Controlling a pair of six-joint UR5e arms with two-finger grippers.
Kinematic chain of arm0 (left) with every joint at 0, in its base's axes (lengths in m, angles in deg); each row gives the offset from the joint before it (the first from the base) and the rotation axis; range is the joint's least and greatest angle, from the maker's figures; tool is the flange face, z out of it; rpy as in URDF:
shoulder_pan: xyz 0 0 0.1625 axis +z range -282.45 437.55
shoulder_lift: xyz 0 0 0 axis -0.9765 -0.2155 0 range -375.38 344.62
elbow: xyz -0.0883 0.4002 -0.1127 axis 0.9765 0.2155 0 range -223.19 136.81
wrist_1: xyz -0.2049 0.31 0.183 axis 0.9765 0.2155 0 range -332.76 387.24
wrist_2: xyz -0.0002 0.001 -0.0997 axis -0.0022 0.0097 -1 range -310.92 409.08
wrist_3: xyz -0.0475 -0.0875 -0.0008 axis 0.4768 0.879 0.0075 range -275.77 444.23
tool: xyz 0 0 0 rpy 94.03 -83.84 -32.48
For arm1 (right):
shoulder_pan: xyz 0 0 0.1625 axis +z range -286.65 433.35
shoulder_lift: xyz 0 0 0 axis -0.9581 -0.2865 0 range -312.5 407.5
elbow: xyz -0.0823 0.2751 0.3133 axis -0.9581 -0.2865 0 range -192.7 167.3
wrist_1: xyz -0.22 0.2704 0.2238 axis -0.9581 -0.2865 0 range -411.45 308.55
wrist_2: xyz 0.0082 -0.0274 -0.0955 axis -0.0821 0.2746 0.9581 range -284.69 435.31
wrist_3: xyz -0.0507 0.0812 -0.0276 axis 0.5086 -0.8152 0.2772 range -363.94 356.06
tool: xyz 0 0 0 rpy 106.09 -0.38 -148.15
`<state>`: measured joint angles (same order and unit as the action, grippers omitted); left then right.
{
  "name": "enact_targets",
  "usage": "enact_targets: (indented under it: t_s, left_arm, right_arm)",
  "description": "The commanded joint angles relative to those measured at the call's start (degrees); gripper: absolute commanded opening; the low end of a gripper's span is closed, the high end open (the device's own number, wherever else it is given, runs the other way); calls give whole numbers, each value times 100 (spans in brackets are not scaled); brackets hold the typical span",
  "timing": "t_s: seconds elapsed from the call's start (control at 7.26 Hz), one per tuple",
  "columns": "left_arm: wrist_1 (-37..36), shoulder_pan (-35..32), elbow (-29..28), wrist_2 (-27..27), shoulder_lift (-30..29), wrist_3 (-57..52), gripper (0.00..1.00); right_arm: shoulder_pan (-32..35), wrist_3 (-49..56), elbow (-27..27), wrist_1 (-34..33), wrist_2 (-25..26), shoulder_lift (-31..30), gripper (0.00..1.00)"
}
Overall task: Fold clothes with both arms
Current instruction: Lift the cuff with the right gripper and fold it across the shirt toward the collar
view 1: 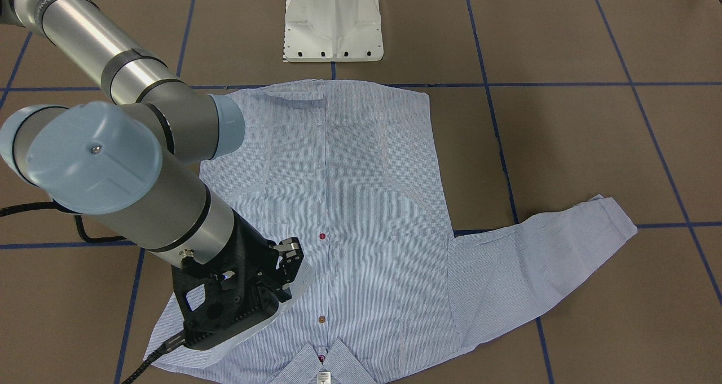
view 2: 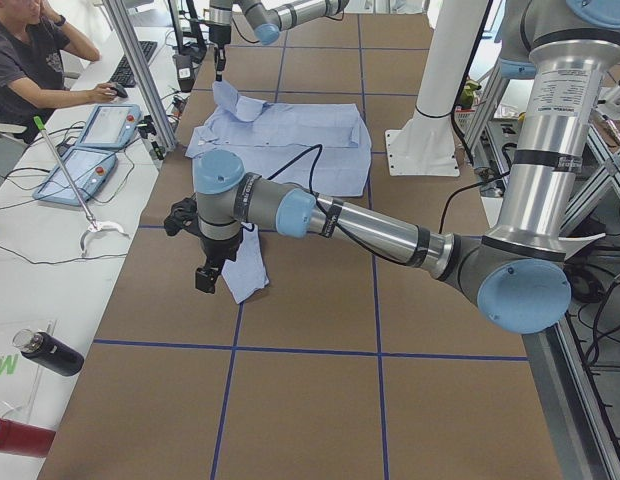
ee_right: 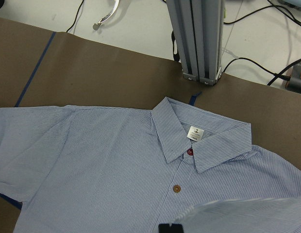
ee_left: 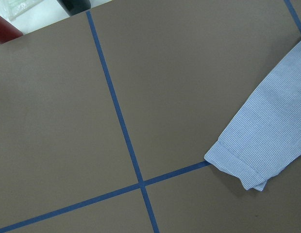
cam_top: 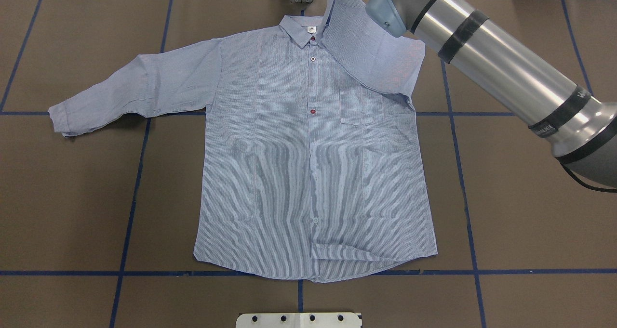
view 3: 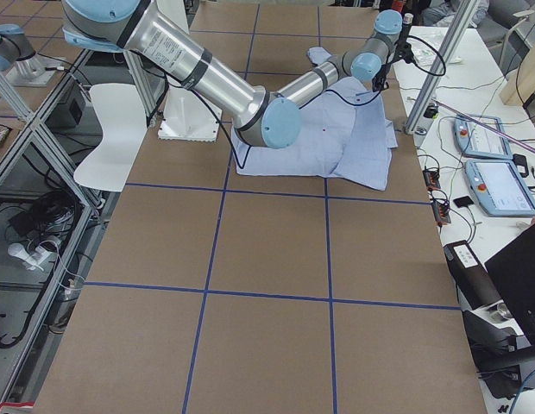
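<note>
The light blue striped shirt [cam_top: 308, 164] lies front up on the brown table, collar [ee_right: 199, 141] at the far edge from the robot. My right gripper [view 1: 287, 285] is shut on the shirt's left sleeve [cam_top: 366, 48], which is lifted and draped inward over the shoulder beside the collar. The top edge of the overhead view cuts off most of that gripper. The other sleeve [cam_top: 130, 89] lies stretched out flat, its cuff [ee_left: 252, 160] on a blue tape line. My left gripper [view 2: 204, 278] hangs above the table near that cuff; it is open.
The white pedestal base [view 1: 334, 23] stands at the robot's edge of the table. An aluminium post [ee_right: 196, 39] rises just past the collar. Blue tape lines [ee_left: 116, 111] grid the brown surface. A person [view 2: 30, 60] sits at a side desk with pendants [view 2: 90, 150].
</note>
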<state>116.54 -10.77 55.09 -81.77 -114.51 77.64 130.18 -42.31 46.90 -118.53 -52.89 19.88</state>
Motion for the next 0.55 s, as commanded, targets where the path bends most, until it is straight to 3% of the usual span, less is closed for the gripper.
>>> enact_targets:
  t_s: [0.0,0.41]
  left_arm:
    - [0,0,-3,-2,-1,0,100]
    - [0,0,-11,-2,-1,0,100]
  right_arm:
    - [-267,-4,-333,97,442,300,0]
    - [-733,-13,-554,423,970,300,0]
